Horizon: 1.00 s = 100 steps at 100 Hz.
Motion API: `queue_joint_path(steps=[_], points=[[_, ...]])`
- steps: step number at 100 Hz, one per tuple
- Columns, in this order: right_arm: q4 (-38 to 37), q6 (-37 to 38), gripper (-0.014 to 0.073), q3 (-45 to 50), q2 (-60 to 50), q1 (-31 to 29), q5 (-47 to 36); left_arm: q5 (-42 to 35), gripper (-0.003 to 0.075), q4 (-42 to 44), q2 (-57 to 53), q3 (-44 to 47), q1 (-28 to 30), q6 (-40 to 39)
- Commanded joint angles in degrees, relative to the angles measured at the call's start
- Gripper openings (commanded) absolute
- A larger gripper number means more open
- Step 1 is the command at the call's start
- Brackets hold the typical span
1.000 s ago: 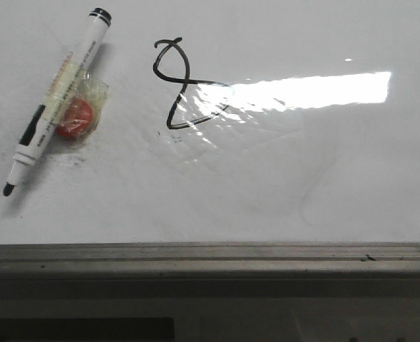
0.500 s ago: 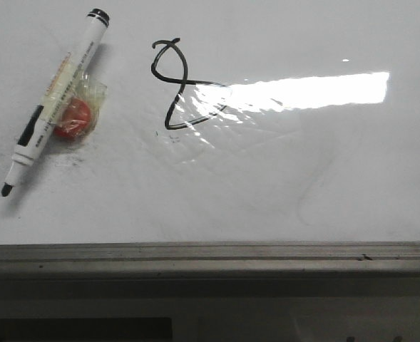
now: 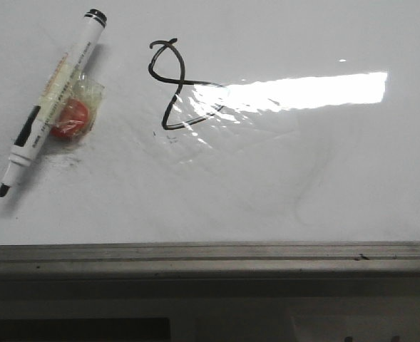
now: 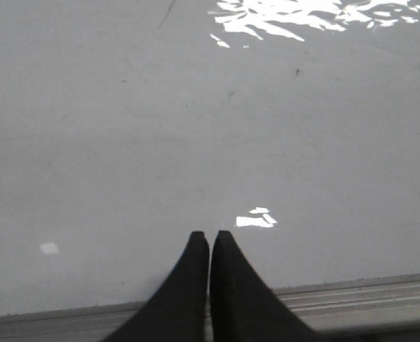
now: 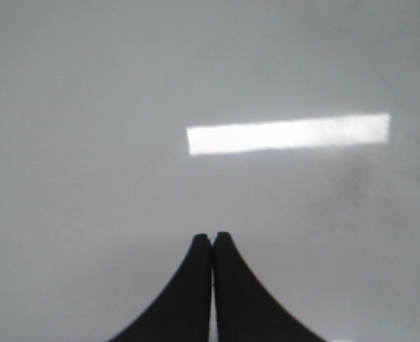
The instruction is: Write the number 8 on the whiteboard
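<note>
A thin black hand-drawn number 8 (image 3: 171, 84), crooked and loosely closed, is on the glossy whiteboard (image 3: 267, 171) in the front view, left of a bright glare strip. A white marker with a black cap end and bare tip (image 3: 51, 97) lies at the far left, resting on a red lump wrapped in clear tape (image 3: 73, 117). Neither gripper shows in the front view. My left gripper (image 4: 210, 236) is shut and empty over bare board near the rail. My right gripper (image 5: 212, 237) is shut and empty over bare board.
A grey metal rail (image 3: 210, 258) runs along the board's near edge; it also shows in the left wrist view (image 4: 366, 299). Faint grey smudges lie beside the marker tip and a faint curved smear at the board's right (image 3: 313, 185).
The whole front view has drifted slightly left and down; the marker and the 8 keep their places relative to each other.
</note>
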Motion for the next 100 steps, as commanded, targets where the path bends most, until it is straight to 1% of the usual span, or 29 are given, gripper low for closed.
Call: queue_joint_path(steps=[1,11,17,29,100], points=[[3.8,-5.7,-0.0064,0.6,-2.3,-2.6,3.4,-2.8,-0.0020,-0.4,-1.8,1.9,0.1,-0.2],[4.6,-8.1,-0.0064,0.6,-6.6,-4.8,10.1,-2.8,-0.0020,-0.4,-1.8,1.9,0.1,-0.2],[4.6,-8.1,-0.0064,0.6,-6.3,-5.2,12.6,-2.9,-0.0020,-0.4,-1.8,1.9,0.1,-0.2],[4.6,-8.1,-0.0064,0.6,-6.4,-5.2,20.8,-2.9,-0.0020,-0.4,-1.8,1.9,0.1,-0.2],[4.6,-8.1,-0.0064,0.6,-6.4,-5.2,20.6,-2.9,-0.0020,-0.4,-1.8,1.9,0.1,-0.2]])
